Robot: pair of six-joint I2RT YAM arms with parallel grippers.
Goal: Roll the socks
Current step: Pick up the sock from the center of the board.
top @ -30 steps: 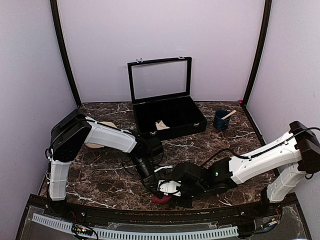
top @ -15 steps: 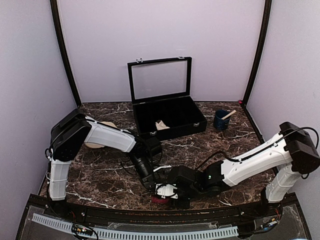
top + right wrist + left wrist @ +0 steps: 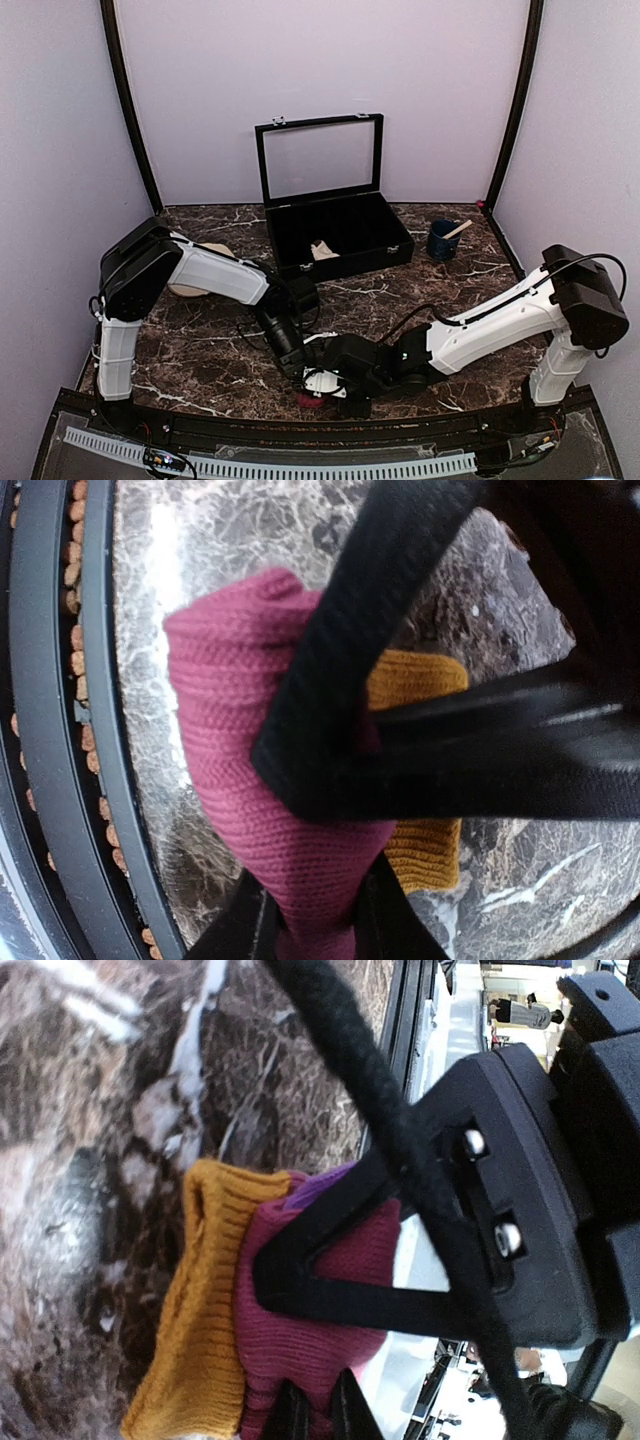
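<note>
The magenta sock (image 3: pixel 312 399) with its orange cuff (image 3: pixel 200 1290) lies bunched at the table's front edge. My left gripper (image 3: pixel 318 1410) is shut on a fold of its magenta knit (image 3: pixel 300 1340). My right gripper (image 3: pixel 318 920) comes in from the right and is shut on the same sock (image 3: pixel 235 720), its fingers squeezing a thick twist of fabric. The two grippers cross over the sock, left (image 3: pixel 296 368) and right (image 3: pixel 328 384) almost touching. A cream bundle (image 3: pixel 322 250), seemingly the other sock, rests in the black box.
The open black box (image 3: pixel 385 245) with a glass lid stands at the back centre. A blue cup (image 3: pixel 443 240) holding a wooden stick is to its right. A beige disc (image 3: pixel 195 285) lies behind the left arm. A black rail (image 3: pixel 55 730) edges the table beside the sock.
My right gripper has slid left along the front edge and shut on the magenta sock. The left gripper has kept its grip and barely moved.
</note>
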